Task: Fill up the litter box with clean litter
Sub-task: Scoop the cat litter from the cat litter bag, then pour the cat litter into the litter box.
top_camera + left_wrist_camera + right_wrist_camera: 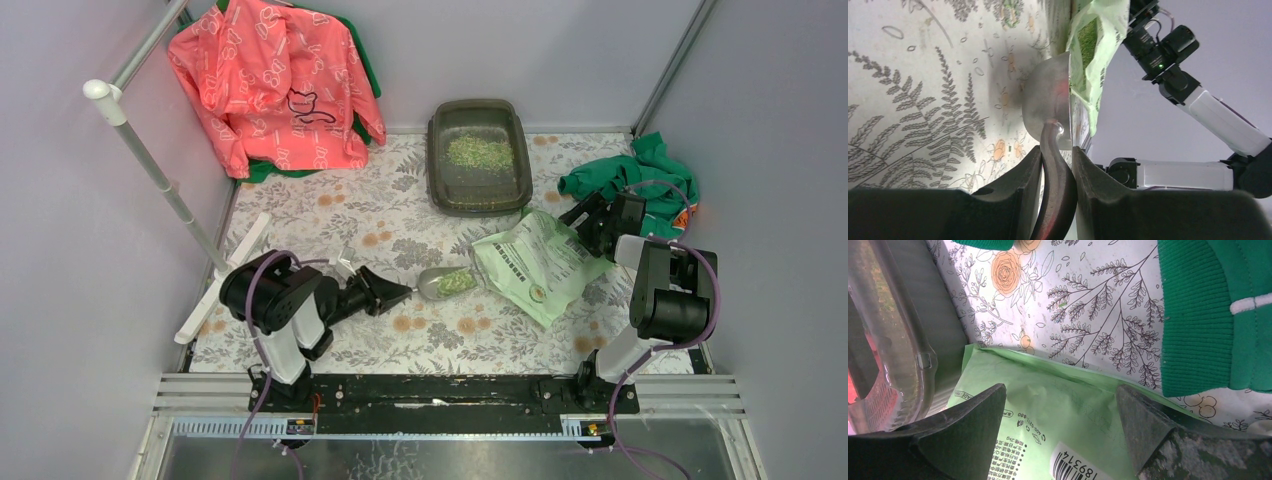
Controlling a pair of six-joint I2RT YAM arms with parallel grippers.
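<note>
The dark grey-olive litter box (441, 172) stands at the back middle with a heap of clean litter (479, 152) in it. Its wall shows in the right wrist view (945, 325). My left gripper (402, 292) is shut on the handle of a small grey scoop (440, 283) loaded with litter (456, 281), at the mouth of the light green bag (540, 262). In the left wrist view the scoop (1045, 100) sits against the bag (1095, 55), its handle pinched between my fingers. My right gripper (580, 215) is open over the bag's far corner (1058, 405).
A green garment (640, 180) lies right of the bag and shows in the right wrist view (1208, 315). A pink jacket (275, 85) hangs at the back left. A white rail (150, 160) runs along the left side. A white strip (225, 275) lies on the floral mat.
</note>
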